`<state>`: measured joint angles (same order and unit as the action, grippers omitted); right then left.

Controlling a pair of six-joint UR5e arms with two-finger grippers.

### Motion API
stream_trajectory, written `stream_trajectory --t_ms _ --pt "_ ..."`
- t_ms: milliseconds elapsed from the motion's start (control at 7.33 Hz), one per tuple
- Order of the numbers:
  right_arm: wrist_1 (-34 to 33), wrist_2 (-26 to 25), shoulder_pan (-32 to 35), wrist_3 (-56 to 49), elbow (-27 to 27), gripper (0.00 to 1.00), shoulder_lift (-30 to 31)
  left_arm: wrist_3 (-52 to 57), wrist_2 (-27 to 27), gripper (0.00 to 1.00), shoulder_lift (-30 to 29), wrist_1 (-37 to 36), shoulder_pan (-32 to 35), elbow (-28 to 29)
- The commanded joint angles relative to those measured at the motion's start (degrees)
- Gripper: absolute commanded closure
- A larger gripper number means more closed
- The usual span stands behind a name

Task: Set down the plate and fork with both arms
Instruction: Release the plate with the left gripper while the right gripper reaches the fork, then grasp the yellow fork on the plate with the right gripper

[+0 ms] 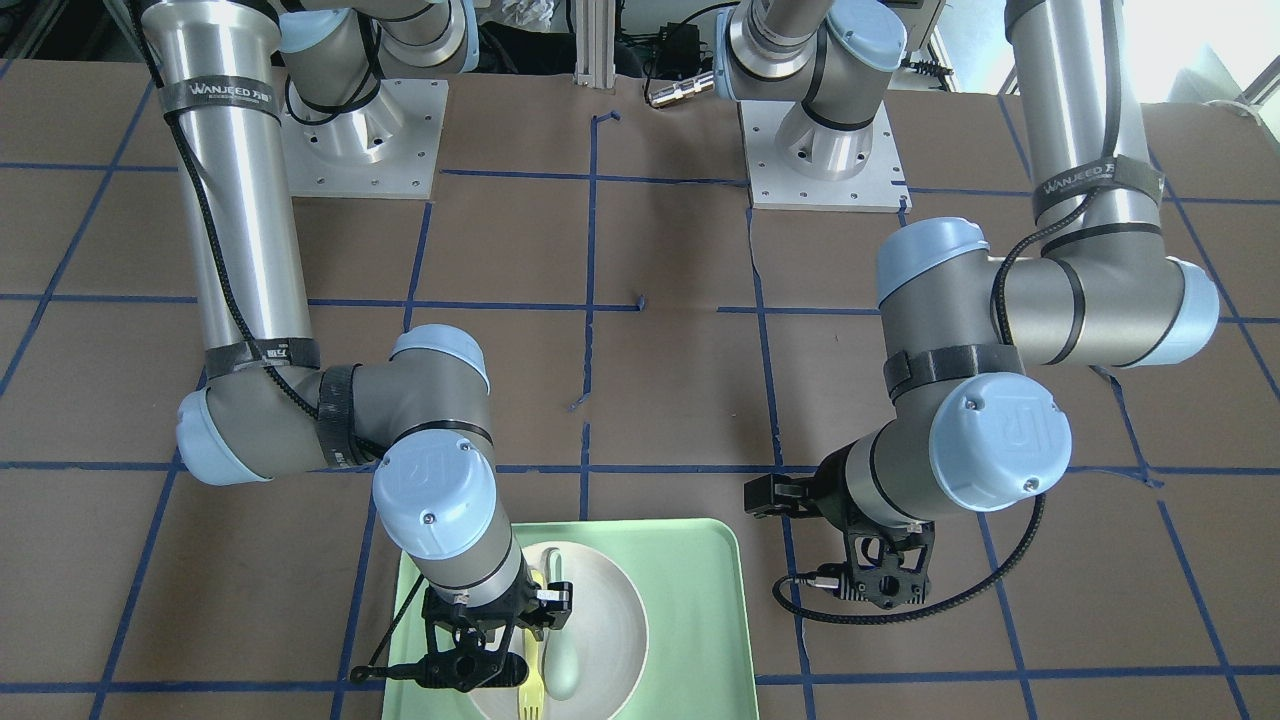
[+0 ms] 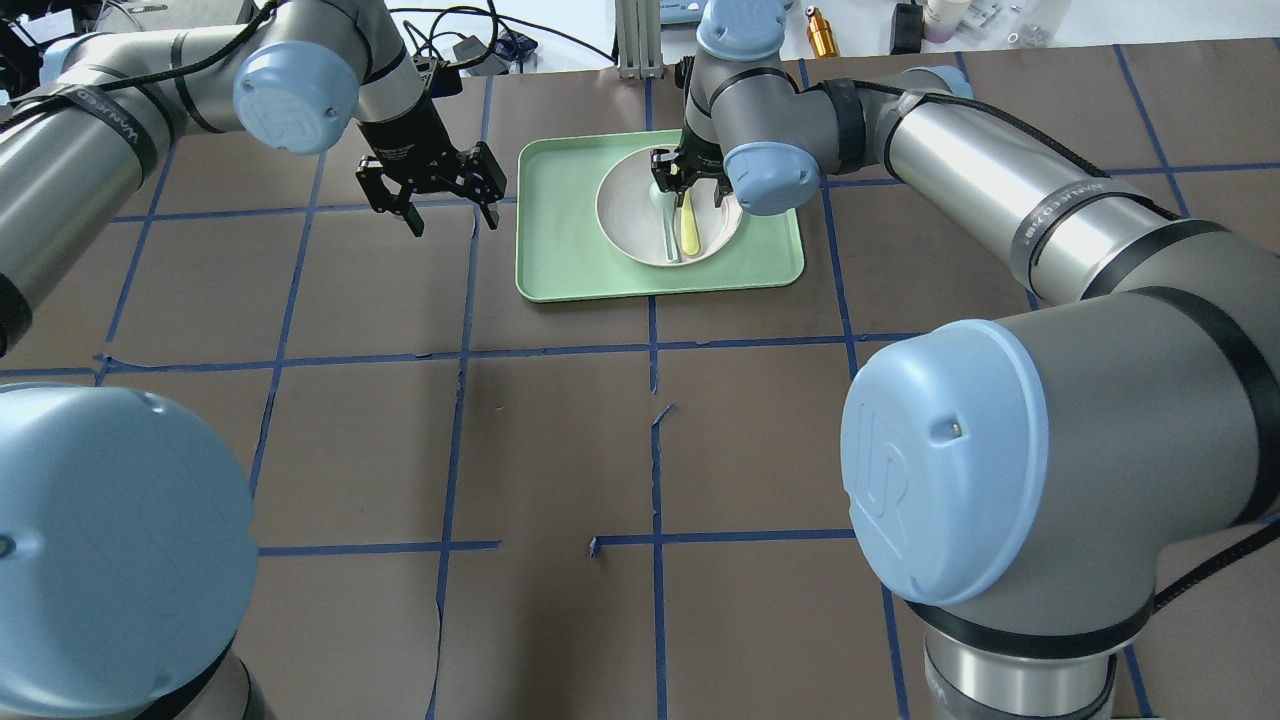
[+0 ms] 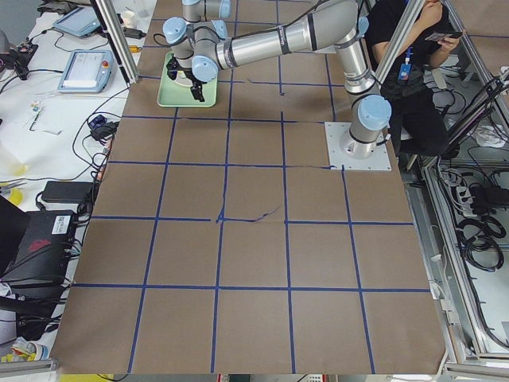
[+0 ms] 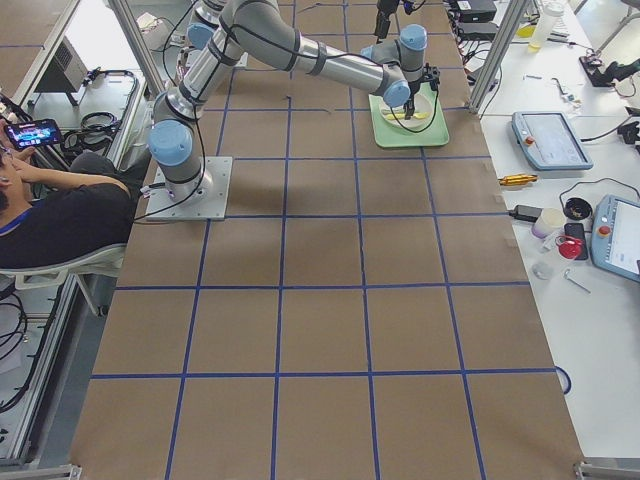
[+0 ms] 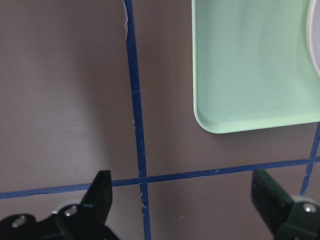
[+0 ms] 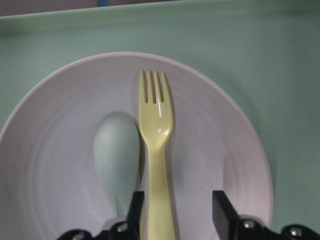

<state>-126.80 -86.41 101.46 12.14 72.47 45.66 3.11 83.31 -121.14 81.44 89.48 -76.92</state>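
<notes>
The off-white plate (image 2: 630, 215) sits on the mint-green tray (image 2: 560, 250). The pale yellow fork (image 6: 159, 150) lies in the plate (image 6: 60, 165), tines pointing away from the wrist camera, next to a grey-green spoon (image 6: 116, 155). My right gripper (image 6: 177, 200) is low over the plate, its jaws apart on either side of the fork's handle, the left finger close against it. The fork (image 2: 690, 228) also shows in the overhead view below the right gripper (image 2: 688, 188). My left gripper (image 2: 430, 190) is wide open and empty over bare table beside the tray, as the left wrist view (image 5: 185, 200) shows.
The tray (image 5: 245, 65) has a raised rim, and its corner lies just ahead of the left gripper. Blue tape lines (image 5: 137, 125) grid the brown table. Both arm bases (image 1: 820, 150) stand at the robot's side. Benches with devices flank the table ends (image 4: 545, 140).
</notes>
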Motion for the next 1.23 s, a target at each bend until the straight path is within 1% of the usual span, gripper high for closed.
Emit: stream_trajectory --t_ms 0,409,545,682,818,955,1091 --pt "0.0 0.5 0.1 0.0 0.0 0.44 -0.7 0.4 0.1 0.0 0.1 -0.3 0.0 -0.6" --pt "0.0 0.6 0.1 0.0 0.0 0.44 -1.9 0.4 0.1 0.0 0.6 -0.2 0.0 -0.6" --pt "0.0 0.6 0.1 0.1 0.0 0.55 -1.8 0.4 0.1 0.0 0.6 -0.2 0.0 -0.7" --pt "0.1 0.6 0.1 0.1 0.0 0.83 -1.8 0.4 0.1 0.0 0.7 -0.2 0.0 -0.6" --pt "0.1 0.7 0.1 0.1 0.0 0.88 -1.6 0.4 0.1 0.0 0.7 -0.2 0.0 -0.7" --pt "0.2 0.7 0.1 0.1 0.0 1.0 -1.5 0.4 0.1 0.0 0.8 -0.1 0.0 -0.7" --pt "0.2 0.7 0.1 0.1 0.0 1.0 -1.4 0.4 0.1 0.0 0.9 -0.1 0.0 -0.6"
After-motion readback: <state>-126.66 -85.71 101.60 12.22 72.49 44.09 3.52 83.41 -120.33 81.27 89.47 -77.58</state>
